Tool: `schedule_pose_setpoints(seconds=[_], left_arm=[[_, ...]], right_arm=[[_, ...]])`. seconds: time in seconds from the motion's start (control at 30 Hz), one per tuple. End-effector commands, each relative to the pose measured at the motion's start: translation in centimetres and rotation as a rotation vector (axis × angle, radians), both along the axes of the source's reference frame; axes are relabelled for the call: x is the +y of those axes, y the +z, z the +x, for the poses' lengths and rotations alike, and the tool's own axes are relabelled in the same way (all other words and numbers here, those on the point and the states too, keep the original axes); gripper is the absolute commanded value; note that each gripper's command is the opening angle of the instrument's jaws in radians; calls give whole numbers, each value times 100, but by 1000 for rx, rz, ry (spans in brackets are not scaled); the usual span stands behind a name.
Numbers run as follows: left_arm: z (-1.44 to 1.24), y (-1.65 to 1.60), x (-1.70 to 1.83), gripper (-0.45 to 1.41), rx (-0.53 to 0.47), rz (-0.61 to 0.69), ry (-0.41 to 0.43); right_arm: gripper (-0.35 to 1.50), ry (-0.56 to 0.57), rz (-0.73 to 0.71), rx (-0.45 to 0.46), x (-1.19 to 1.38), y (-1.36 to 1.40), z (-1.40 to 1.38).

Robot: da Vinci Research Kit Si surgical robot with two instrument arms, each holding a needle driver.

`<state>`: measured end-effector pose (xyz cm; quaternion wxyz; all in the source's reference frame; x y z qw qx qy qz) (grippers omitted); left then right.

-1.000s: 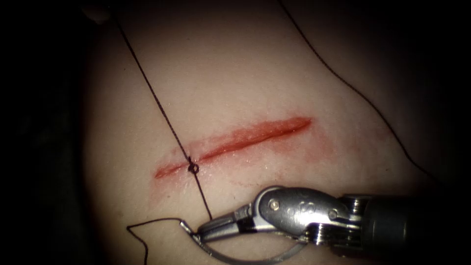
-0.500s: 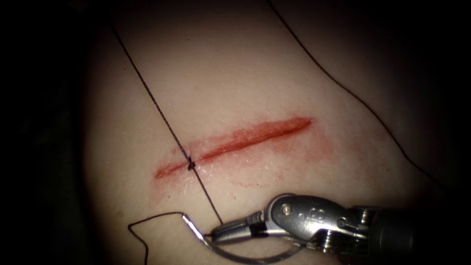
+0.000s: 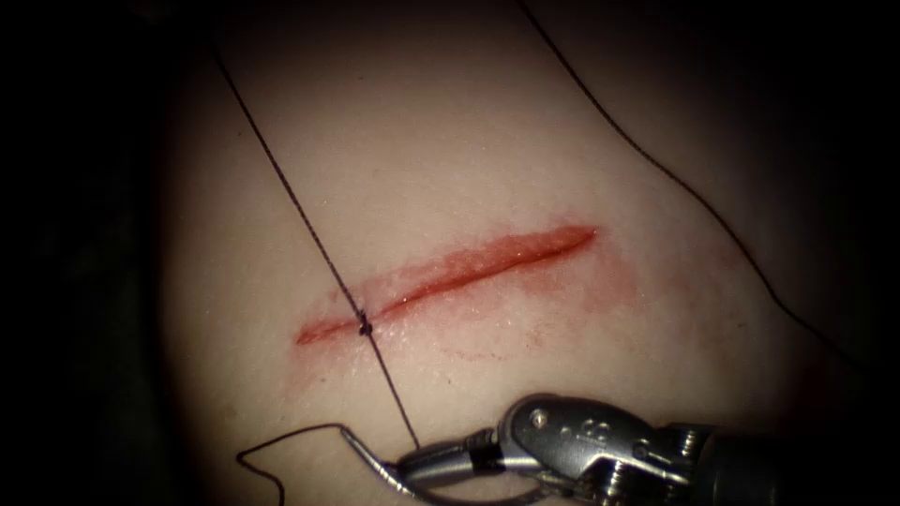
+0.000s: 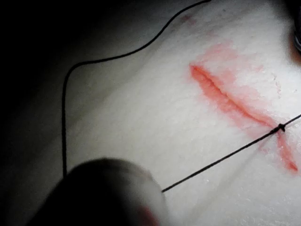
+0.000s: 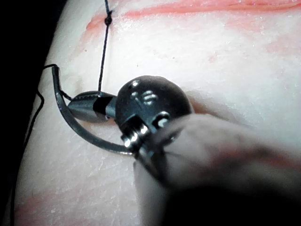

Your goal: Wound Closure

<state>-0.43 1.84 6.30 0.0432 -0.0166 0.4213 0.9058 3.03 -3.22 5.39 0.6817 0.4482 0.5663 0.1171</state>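
Observation:
The tissue [image 3: 450, 141] has a red cut [image 3: 450, 272] running left to right. A small dark knot [image 3: 364, 323] sits on the cut near its left end. My right tool [image 3: 417, 464] lies below the cut, shut on the thread, with the curved needle [image 3: 367, 456] beside the jaws. The needle is out of the tissue and curves under the tool [image 5: 77, 109]. One thread strand [image 3: 389, 384] runs taut from the knot to these jaws, another [image 3: 281, 178] up and left. My left tool [image 4: 108, 193] is a blurred shape where that strand ends.
A loose thread [image 3: 656, 169] crosses the tissue on the right, from the top edge down toward the right edge. From the needle's tail, slack thread [image 3: 272, 440] loops at the lower left. Red fluid stains the skin around the cut.
The small open loop at the knot has closed into a tight knot. My right tool, with the needle, has moved down and slightly to the right.

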Motion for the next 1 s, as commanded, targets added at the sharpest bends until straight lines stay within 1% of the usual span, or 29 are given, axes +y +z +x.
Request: schedule_pose_setpoints(seconds=[0.03, 0.33, 0.63, 1.0], left_arm=[[-3, 4, 3, -45, 5, -6, -8], [9, -6, 12, -45, 7, -22, -21], [9, -7, 13, -45, 9, -26, -27], [7, -7, 13, -45, 7, -27, -35]], right_arm=[[-35, -5, 3, -1, -5, 3, 8], [-35, -25, 33, -19, -17, 9, 6], [-35, -60, 62, -38, -32, 11, 6], [-35, -91, 83, -53, -41, 14, 0]])
